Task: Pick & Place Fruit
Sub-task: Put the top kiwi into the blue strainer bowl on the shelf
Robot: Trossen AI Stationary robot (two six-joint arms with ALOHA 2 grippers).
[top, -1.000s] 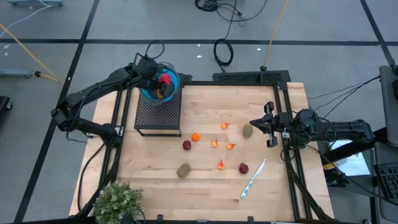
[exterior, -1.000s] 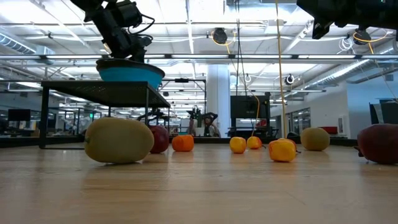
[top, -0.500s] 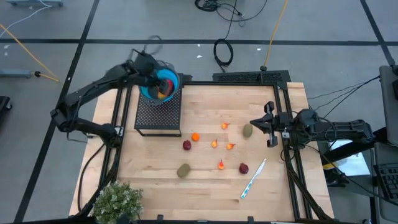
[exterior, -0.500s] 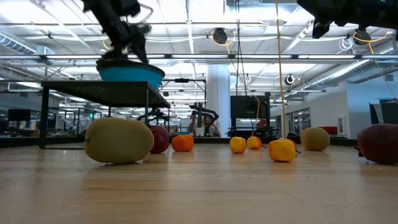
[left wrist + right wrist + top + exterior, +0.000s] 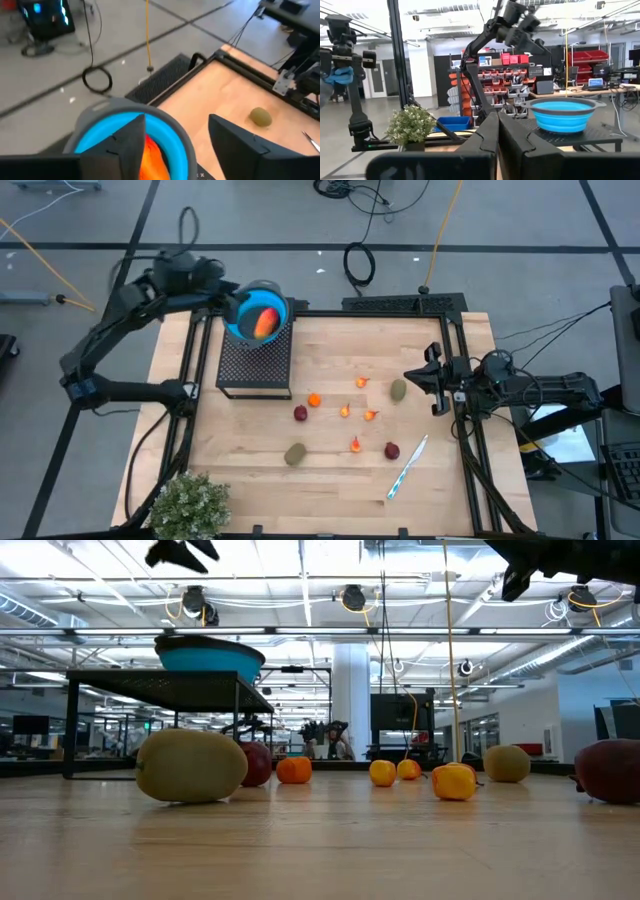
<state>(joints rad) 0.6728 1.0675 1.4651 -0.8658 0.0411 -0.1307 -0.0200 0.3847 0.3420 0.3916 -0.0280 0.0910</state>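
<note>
Up above the blue bowl (image 5: 258,315), left hand (image 5: 175,137) hangs spread, empty; right hand (image 5: 498,131) pressed together.

Overhead looks straight down; low view level — both share table (image 5: 330,410).

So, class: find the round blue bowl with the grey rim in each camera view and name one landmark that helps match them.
High view: round blue bowl with the grey rim, upper left, on the black mesh stand.
Low view: upper left, atop the stand.
Left wrist view: bottom centre-left, holding a red-orange fruit.
Right wrist view: right of centre.
Shared landmark: the stand.
</note>
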